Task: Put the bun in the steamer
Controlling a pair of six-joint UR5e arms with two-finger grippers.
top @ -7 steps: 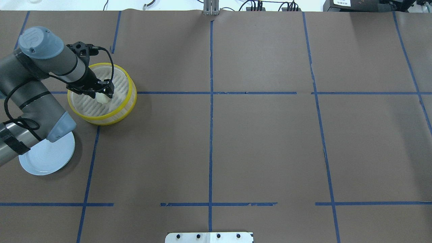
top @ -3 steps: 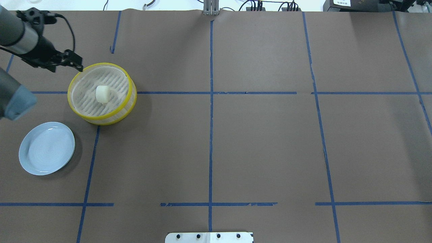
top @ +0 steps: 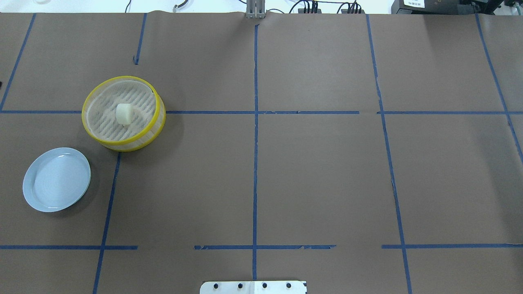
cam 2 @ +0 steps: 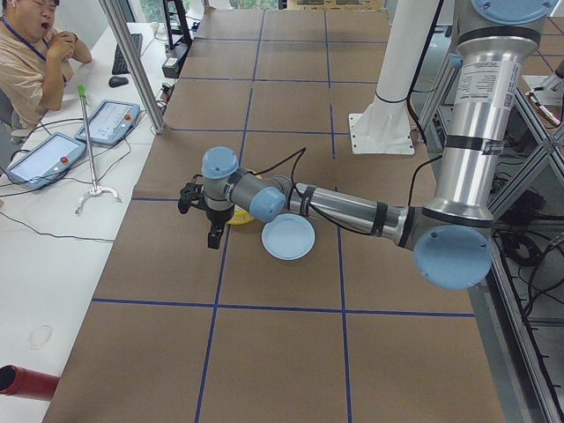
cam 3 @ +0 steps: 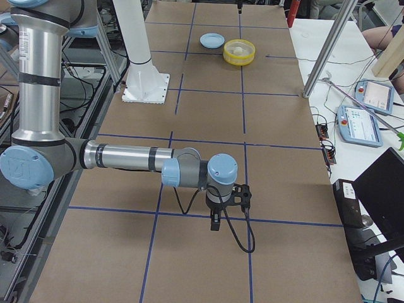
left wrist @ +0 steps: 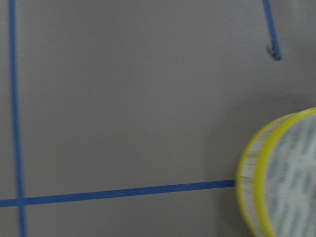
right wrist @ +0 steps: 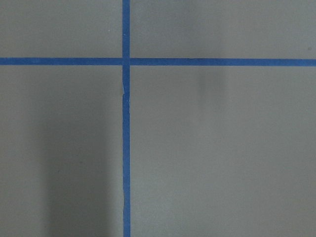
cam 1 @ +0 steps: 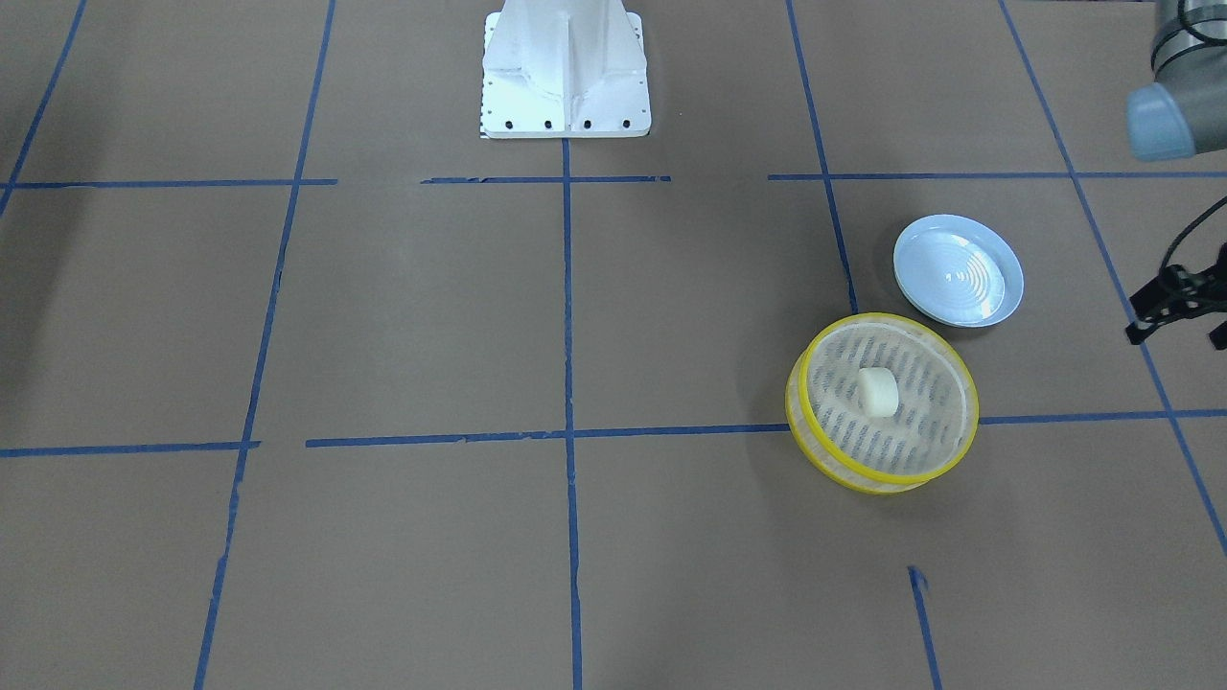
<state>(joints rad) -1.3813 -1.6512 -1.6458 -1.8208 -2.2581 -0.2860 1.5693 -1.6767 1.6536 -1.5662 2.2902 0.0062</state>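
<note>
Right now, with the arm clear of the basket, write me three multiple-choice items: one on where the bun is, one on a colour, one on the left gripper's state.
1. Where does the bun lie relative to the steamer?
A. beside it on the table
B. inside, on its slotted floor
C. balanced on its rim

2. What colour are the steamer's rims?
A. yellow
B. red
C. green

3. The left gripper is:
A. shut on the bun
B. resting inside the steamer
C. open, off to the steamer's side

Answers:
1 B: the overhead view shows the bun mid-floor, within the walls.
2 A: both rings are bright yellow.
3 C: the front-facing view shows its fingers spread, holding nothing, apart from the steamer.
</note>
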